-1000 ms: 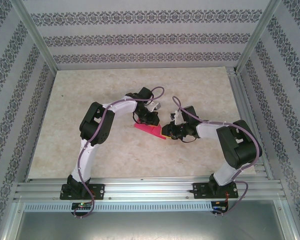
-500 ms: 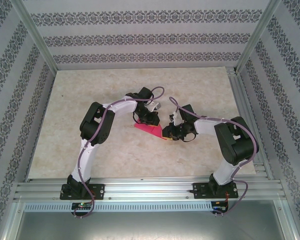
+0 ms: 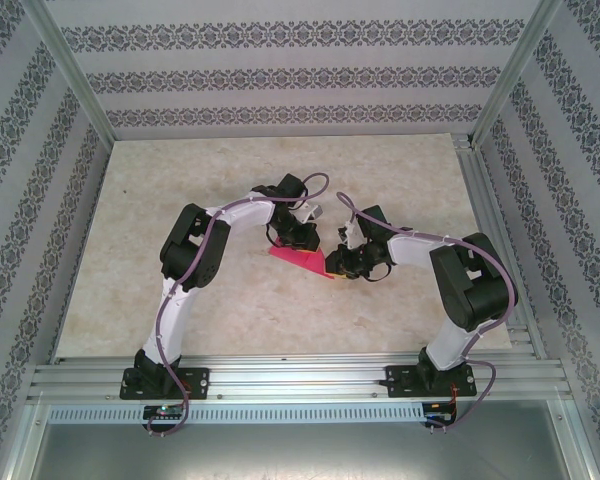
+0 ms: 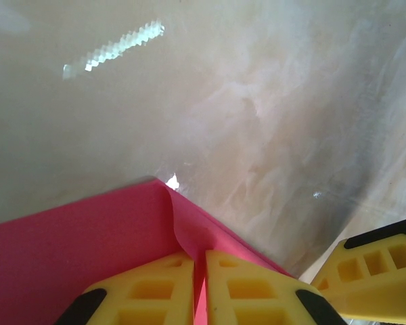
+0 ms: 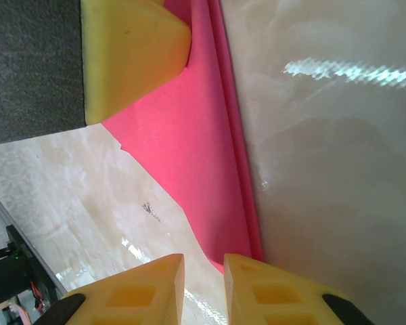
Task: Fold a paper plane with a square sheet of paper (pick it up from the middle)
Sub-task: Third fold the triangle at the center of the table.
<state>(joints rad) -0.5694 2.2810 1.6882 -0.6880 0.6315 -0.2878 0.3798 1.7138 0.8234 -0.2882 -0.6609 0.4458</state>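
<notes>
Left gripper pinches the folded pink sheet; right gripper sits at its three o'clock, barely ajar and empty. A tug could tear it.

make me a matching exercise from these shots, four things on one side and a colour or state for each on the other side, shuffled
Things:
1. paper
2. left pincer
3. right pincer
4. table

Colour or state:
A. pale beige, marbled
B. fingers together, paper pinched between them
C. bright pink, creased
D. fingers a little apart, by the paper's pointed end

Pairs: 1-C; 2-B; 3-D; 4-A
</notes>
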